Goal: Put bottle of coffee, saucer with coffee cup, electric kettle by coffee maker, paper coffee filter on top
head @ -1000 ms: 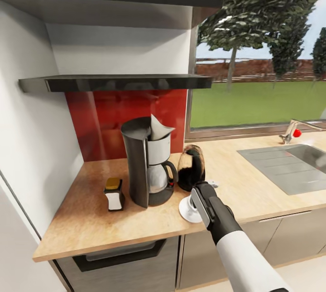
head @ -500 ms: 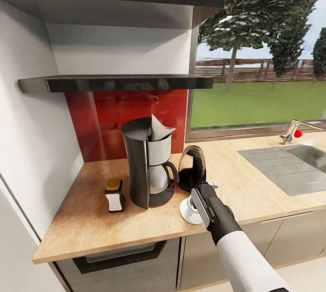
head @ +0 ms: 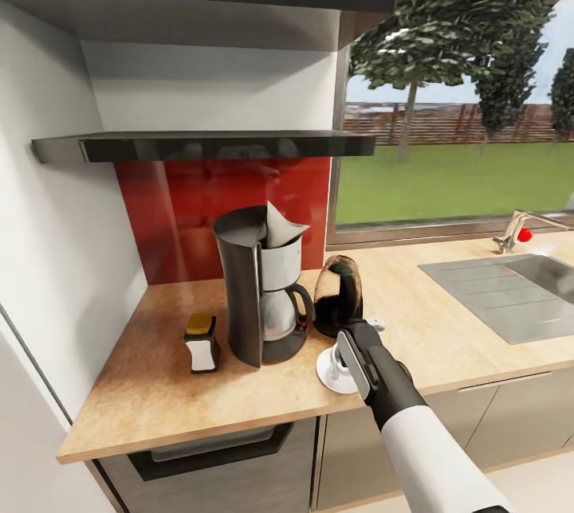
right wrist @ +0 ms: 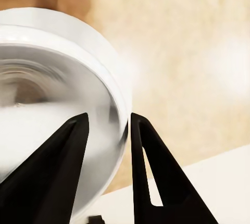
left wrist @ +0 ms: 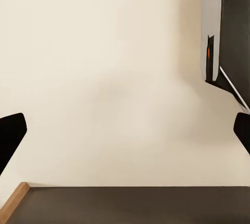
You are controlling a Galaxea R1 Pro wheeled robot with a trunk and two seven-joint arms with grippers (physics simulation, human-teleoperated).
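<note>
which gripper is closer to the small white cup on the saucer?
Right. The right gripper has its fingers astride the rim of the small white coffee cup, on the round white saucer. The left gripper faces a blank cream surface, away from it.

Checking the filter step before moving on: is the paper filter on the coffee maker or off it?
On it: the white paper filter sticks up from the open top of the coffee maker.
</note>
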